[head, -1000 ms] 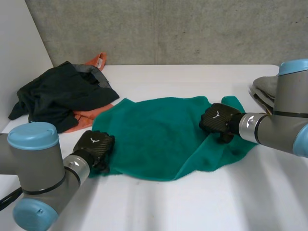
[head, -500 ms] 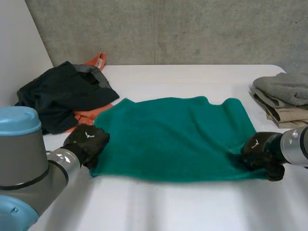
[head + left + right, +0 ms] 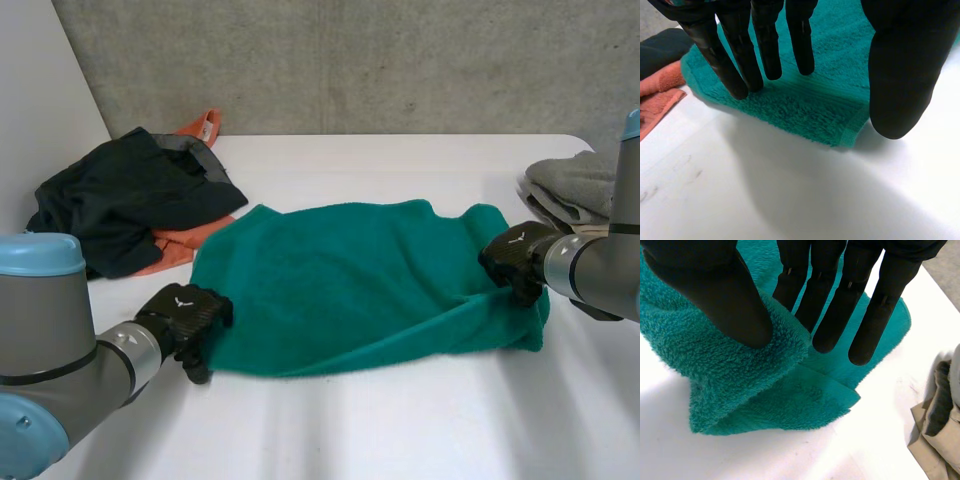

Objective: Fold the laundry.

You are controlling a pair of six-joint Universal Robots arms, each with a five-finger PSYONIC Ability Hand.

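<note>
- Since half a second ago, the right hand (image 3: 515,260) has left the near right corner of the teal terry towel (image 3: 340,285). It has drawn back along the towel's right edge and taken cloth with it. The towel's right end, flat before, is now bunched and doubled over.
- The left hand (image 3: 185,315) has slid slightly nearer the robot but stays at the towel's near left corner.
- The right hand pinches the towel. In the right wrist view its thumb (image 3: 715,290) presses on a raised ridge of the pile, and its straight fingers (image 3: 830,305) stand on the ridge's other side. A lower layer of the towel lies flat beneath them.
- The left hand is spread and holds nothing. Its straight fingers (image 3: 745,55) point down at the towel's near left corner, and its thumb (image 3: 900,75) hangs just off that corner. Whether the fingertips press the pile cannot be told.
- The towel lies on the white table (image 3: 400,430), flat across its left and middle parts. A fold ridge runs from the right hand towards the towel's near edge.
- A black garment heap (image 3: 130,195) lies on an orange cloth (image 3: 185,242) just beyond the towel's far left corner.
- A stack of folded grey and beige cloths (image 3: 570,185) sits just beyond the towel's far right corner, near the right hand.
</note>
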